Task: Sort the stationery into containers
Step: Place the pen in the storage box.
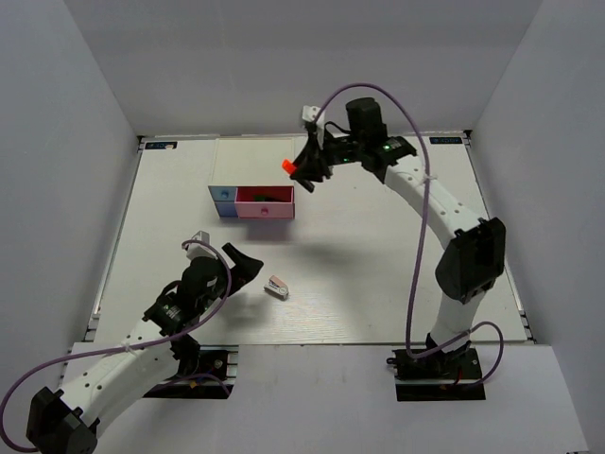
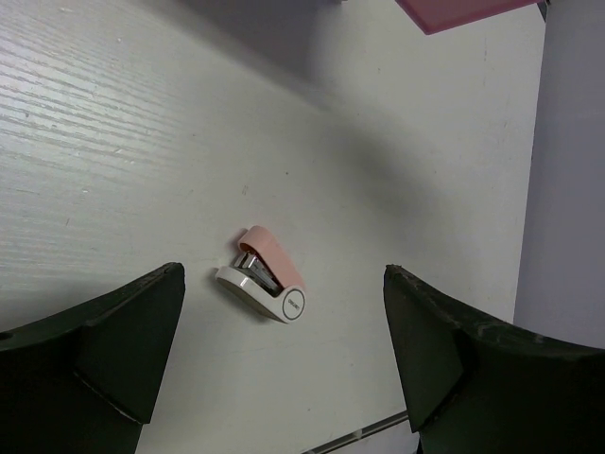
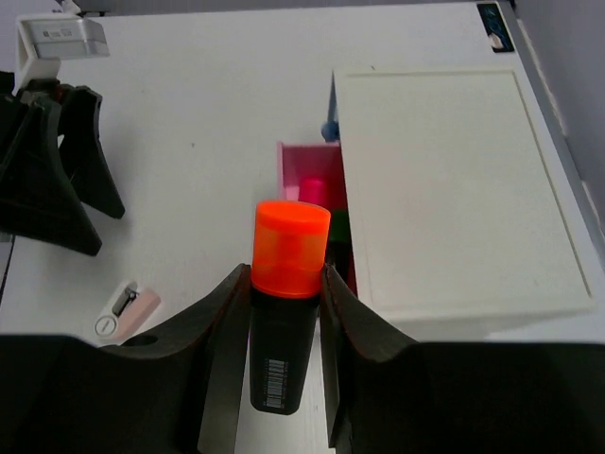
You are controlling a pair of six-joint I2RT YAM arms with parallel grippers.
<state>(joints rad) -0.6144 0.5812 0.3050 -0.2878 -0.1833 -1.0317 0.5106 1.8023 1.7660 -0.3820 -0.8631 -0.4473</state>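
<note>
Overhead, a white table (image 1: 378, 274) with a faint wood grain is filling the floor of a small enclosure, and plain pale grey walls (image 1: 95, 95) are rising on its left, right and far sides. Toward the far side, a little left of centre, a white-topped box (image 3: 454, 189) is sitting flat on the table with its drawer fronts facing the near edge. Its pink drawer (image 1: 265, 201) is standing pulled out, with a light blue drawer (image 1: 224, 196) just left of it. Inside the pink drawer a pink cap (image 3: 314, 189) and a green cap (image 3: 338, 225) are showing, lying side by side. The right claw (image 1: 304, 168) is hanging in the air just right of the box, above the table, and is gripping an orange-capped highlighter (image 3: 288, 246). The highlighter's body is black with a white barcode label, and its bright cap is sticking out beyond the fingertips, both fingers pressing against its sides. Near the front edge, left of centre, a small stapler (image 2: 267, 274) is lying on the table, white underneath with a pink upper arm and a bit of metal showing between. The left claw (image 1: 244, 262) is hovering just beside it, fingers spread wide and gripping nothing.
</note>
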